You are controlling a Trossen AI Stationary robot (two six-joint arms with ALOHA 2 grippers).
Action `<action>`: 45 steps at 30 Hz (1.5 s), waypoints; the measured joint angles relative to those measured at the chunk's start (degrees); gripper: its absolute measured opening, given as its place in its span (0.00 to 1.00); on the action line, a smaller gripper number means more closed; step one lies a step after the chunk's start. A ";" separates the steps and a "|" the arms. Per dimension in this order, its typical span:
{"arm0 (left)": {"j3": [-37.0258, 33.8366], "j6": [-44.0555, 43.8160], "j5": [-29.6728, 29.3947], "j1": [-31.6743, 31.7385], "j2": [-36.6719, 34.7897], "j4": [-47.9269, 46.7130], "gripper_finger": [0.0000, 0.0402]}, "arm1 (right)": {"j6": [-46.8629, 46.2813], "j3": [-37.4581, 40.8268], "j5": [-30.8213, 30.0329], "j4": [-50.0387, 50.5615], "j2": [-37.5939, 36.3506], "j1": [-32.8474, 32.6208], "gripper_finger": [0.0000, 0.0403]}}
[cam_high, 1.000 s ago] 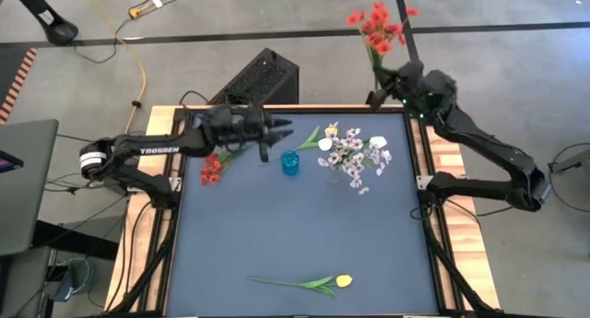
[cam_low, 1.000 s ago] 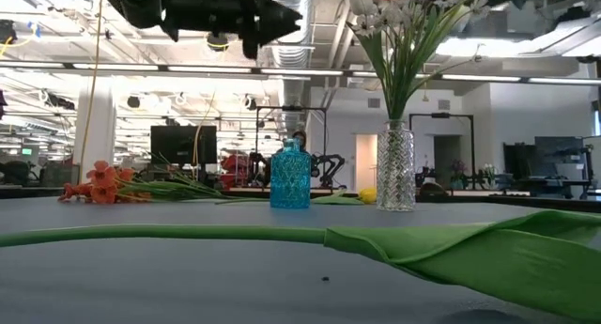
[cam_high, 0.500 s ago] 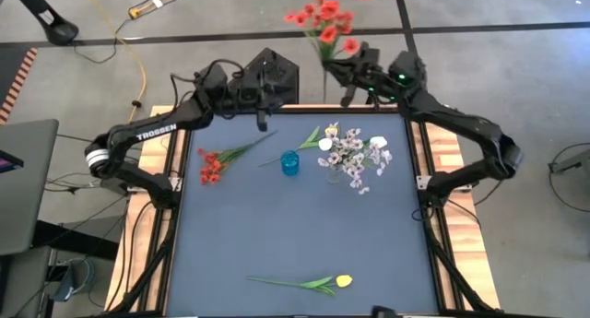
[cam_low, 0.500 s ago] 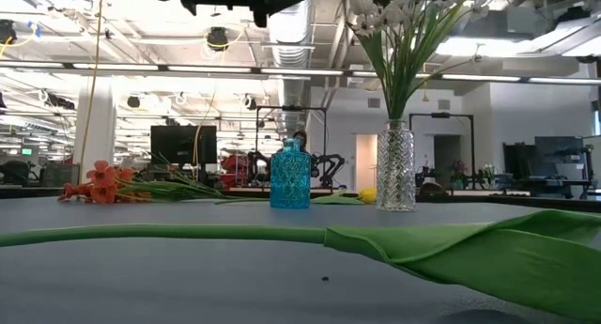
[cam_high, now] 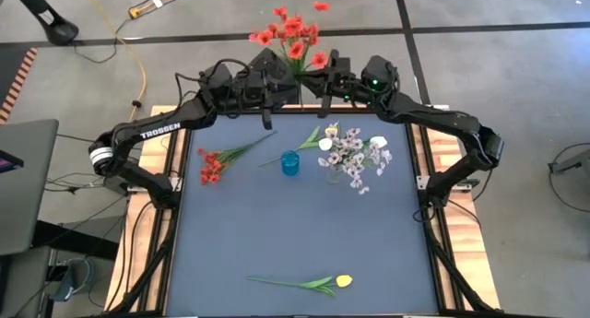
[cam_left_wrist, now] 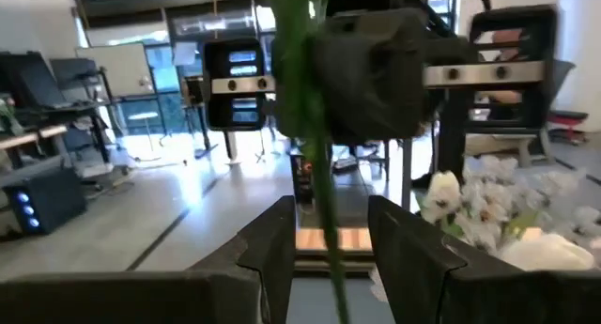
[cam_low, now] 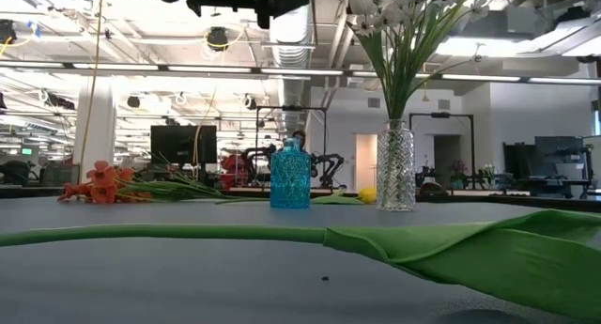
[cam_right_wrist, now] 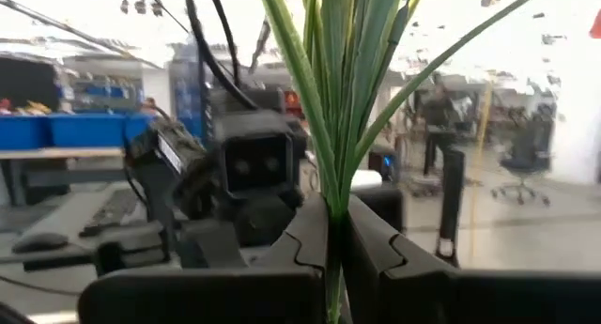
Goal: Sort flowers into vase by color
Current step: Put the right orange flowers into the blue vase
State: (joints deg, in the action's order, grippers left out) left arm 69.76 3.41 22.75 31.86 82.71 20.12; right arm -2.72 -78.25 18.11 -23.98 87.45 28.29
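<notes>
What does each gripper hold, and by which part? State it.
The right gripper is shut on the red flowers, gripping the green stems low down. The left gripper is open around that stem, not clamping it.

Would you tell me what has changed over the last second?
The right gripper, shut on the red flowers, carried them leftward along the far edge. The left gripper withdrew from above the table to meet it, fingers open. Vases and lying flowers stayed put.

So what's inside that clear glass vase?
The clear vase holds green stems topped by small white-pink blossoms and a white tulip. The patterned glass hides the stem ends; water cannot be told.
</notes>
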 joint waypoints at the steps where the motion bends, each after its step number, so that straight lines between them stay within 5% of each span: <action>1: 0.00 -0.07 -0.20 -0.12 0.19 0.31 0.31 | 0.02 -0.07 -0.02 -0.36 0.05 -0.29 0.10; 12: 0.00 -2.25 -1.96 -0.07 1.73 1.46 0.30 | -0.22 -0.01 -0.33 -1.84 0.97 -0.68 0.10; 21: 0.04 -3.39 -2.18 -0.03 2.46 5.24 0.02 | -0.71 -0.01 -0.21 -0.23 0.97 0.12 0.13; 31: 0.04 -5.67 -0.53 -0.07 2.72 4.95 0.00 | -0.46 -0.01 0.16 2.73 -0.36 -1.29 0.33; 40: -0.39 -4.33 1.00 -1.20 0.00 -2.49 0.00 | 3.38 -0.01 0.16 24.78 -8.43 0.12 0.64; 45: -1.75 -3.00 1.01 -2.58 -3.41 -8.06 0.00 | 6.23 -0.01 0.15 34.81 -12.32 0.79 0.72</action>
State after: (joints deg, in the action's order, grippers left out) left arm 68.01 0.41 23.76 29.28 79.30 12.06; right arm 3.51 -78.26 18.26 10.84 75.13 29.08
